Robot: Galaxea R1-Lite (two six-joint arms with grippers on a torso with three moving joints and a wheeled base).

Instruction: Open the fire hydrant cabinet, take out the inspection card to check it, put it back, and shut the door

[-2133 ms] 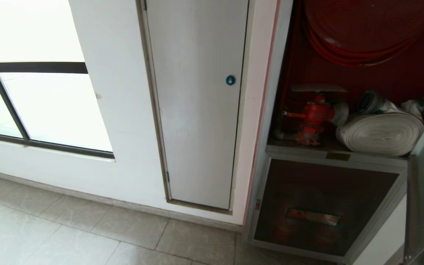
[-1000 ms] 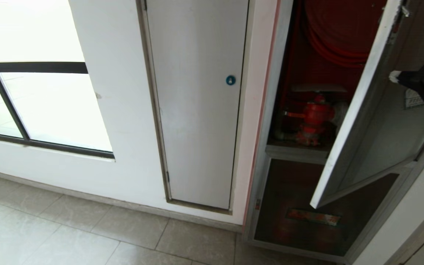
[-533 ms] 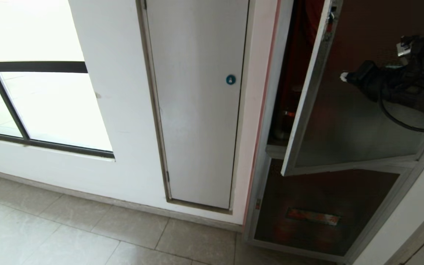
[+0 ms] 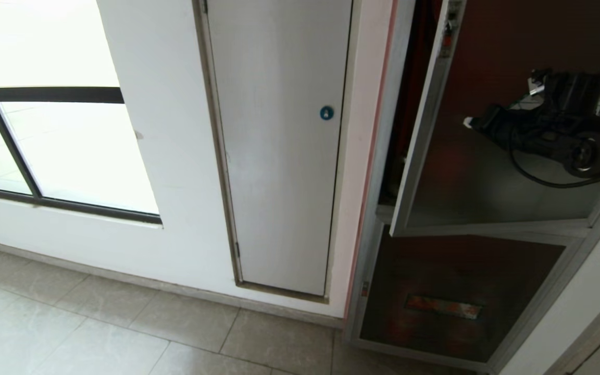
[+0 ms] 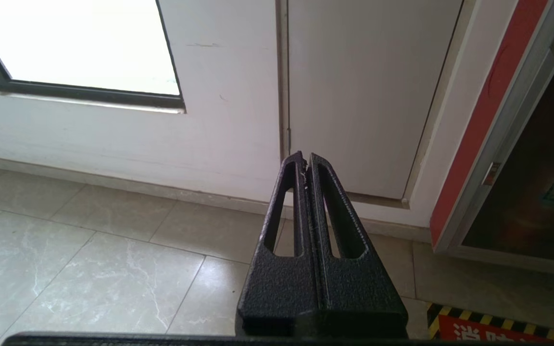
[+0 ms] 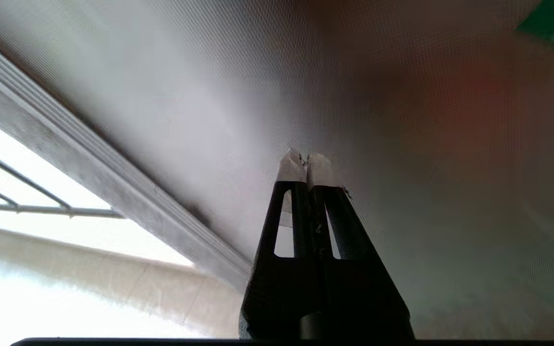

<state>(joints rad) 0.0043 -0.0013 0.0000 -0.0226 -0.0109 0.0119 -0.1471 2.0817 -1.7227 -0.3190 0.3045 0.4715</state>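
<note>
The fire hydrant cabinet stands at the right, silver-framed, with only a thin red strip of its inside showing. Its door, dark tinted glass in a silver frame, stands a little ajar, its free edge close to the cabinet's left post. My right gripper is shut, its white-taped tips against the outside of the glass. In the right wrist view the right gripper meets the door, and a green sticker corner shows. My left gripper is shut and empty, parked low over the floor. The inspection card is hidden.
A plain white narrow door with a round blue lock is left of the cabinet. Under the door sits a lower dark panel with a rectangular label. A window fills the left wall. A hazard-striped floor marking lies before the cabinet.
The door has swung from wide open to almost shut. My right gripper came into view and moved left with the glass, staying shut. The hose, valve and reel are now covered.
</note>
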